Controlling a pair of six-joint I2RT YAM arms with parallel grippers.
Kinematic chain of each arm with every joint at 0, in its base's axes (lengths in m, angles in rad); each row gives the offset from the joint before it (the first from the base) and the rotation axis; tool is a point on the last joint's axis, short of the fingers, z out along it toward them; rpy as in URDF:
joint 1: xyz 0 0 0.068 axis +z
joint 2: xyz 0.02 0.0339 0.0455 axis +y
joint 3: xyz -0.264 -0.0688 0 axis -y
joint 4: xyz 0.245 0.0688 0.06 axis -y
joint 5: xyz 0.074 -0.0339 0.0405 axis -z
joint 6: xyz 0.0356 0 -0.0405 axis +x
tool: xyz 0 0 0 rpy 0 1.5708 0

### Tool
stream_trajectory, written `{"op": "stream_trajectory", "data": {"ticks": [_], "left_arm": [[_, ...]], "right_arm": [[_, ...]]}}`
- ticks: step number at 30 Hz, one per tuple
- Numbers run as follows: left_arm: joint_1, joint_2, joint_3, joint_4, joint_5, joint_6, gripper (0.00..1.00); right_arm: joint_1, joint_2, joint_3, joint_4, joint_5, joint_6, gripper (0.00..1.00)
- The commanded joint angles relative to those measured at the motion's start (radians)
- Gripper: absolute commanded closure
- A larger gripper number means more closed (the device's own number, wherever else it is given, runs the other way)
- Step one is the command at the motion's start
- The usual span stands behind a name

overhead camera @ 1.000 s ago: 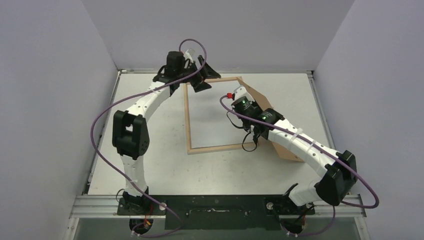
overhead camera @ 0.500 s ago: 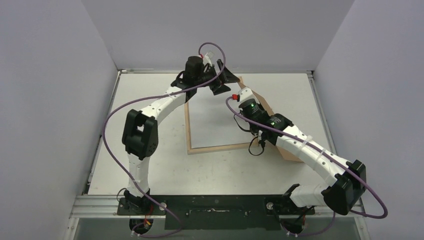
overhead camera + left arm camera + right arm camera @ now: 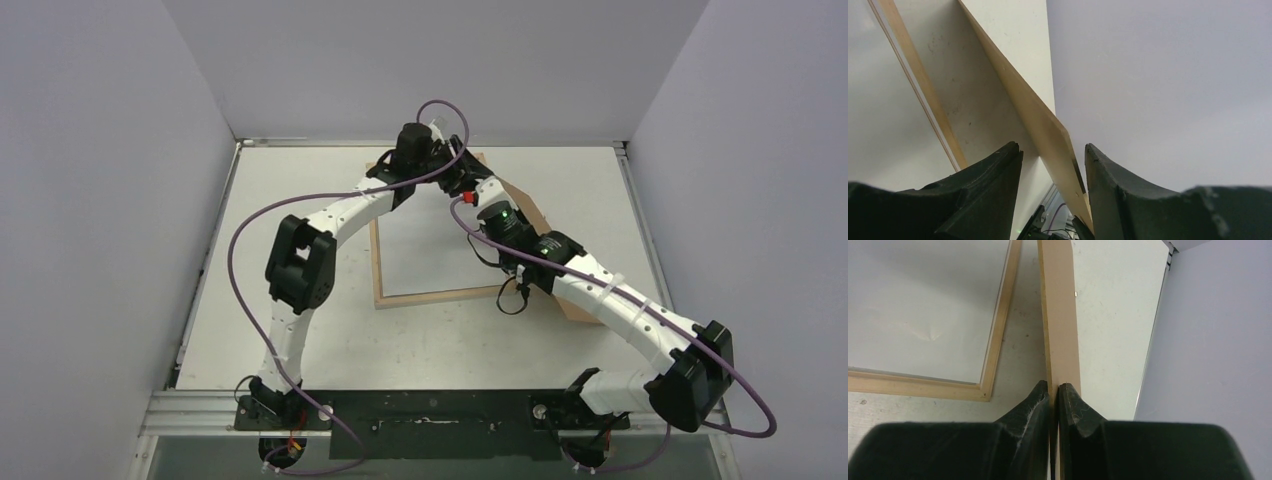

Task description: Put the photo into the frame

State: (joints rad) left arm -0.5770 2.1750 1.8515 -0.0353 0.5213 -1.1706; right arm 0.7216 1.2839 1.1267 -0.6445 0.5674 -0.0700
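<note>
Status: partway through, insertion not confirmed.

- The large rectangular picture frame [image 3: 440,296] lies flat on the grey surface [image 3: 300,200] between the two arms. Its pale bare-wood back faces up.
- A pale, unprinted sheet [image 3: 430,240] fills the frame's opening. The right wrist view shows a slight dimple in it [image 3: 930,332], so it reads as paper rather than bare pane.
- Judgement: this is probably the glossy photo lying face down and already seated. No printed side shows in any view, so that cannot be verified.
- The plain brown rectangular backing board [image 3: 528,208] is not on the frame. It stands tilted on edge just to the right of the frame, with its far corner raised.
- The right arm's fingers [image 3: 1033,405] are pressed together on the board's thin edge [image 3: 1060,315] and pinch it.
- The left arm's fingers [image 3: 993,170] are spread on either side of the board's far edge [image 3: 1038,120]. There is visible space on the left finger's side, so this is not yet a grip.

Left to do, as judged:
- take the board with both arms;
- lower it onto the frame's back over the sheet;
- press it home.

Whether the frame has retaining tabs cannot be seen.
</note>
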Motion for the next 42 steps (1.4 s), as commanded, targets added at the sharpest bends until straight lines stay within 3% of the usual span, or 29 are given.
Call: {"op": "stream_trajectory", "data": {"ticks": [1, 7, 16, 18, 21, 26, 29, 35, 42], "left_arm": [[-0.013, 0.012, 0.059, 0.006, -0.012, -0.02, 0.52], [-0.015, 0.03, 0.067, 0.002, 0.0, -0.035, 0.53], [-0.011, 0.044, 0.08, -0.033, -0.009, -0.02, 0.98], [-0.008, 0.045, 0.085, -0.03, 0.008, -0.01, 1.0], [-0.005, 0.03, 0.081, -0.011, 0.025, 0.02, 1.0], [0.026, -0.004, 0.043, 0.066, 0.085, 0.099, 1.0], [0.056, -0.017, -0.004, 0.112, 0.145, 0.144, 1.0], [0.099, -0.029, -0.048, 0.124, 0.237, 0.246, 1.0], [0.106, -0.022, -0.032, 0.14, 0.325, 0.314, 1.0]], "right_arm": [[0.028, -0.002, -0.008, 0.056, 0.001, 0.036, 1.0], [0.064, 0.024, -0.007, 0.078, 0.02, 0.021, 1.0], [0.089, 0.039, -0.026, 0.083, 0.042, 0.01, 1.0], [0.089, 0.043, -0.016, 0.069, 0.027, 0.015, 1.0], [0.087, 0.033, -0.007, 0.059, -0.018, 0.03, 0.86], [0.071, -0.013, 0.019, 0.028, -0.16, 0.07, 0.37], [0.039, -0.069, 0.068, 0.021, -0.26, 0.178, 0.22], [-0.079, -0.152, 0.117, 0.072, -0.39, 0.417, 0.17], [-0.478, -0.111, 0.081, 0.135, -0.649, 0.706, 0.17]]}}
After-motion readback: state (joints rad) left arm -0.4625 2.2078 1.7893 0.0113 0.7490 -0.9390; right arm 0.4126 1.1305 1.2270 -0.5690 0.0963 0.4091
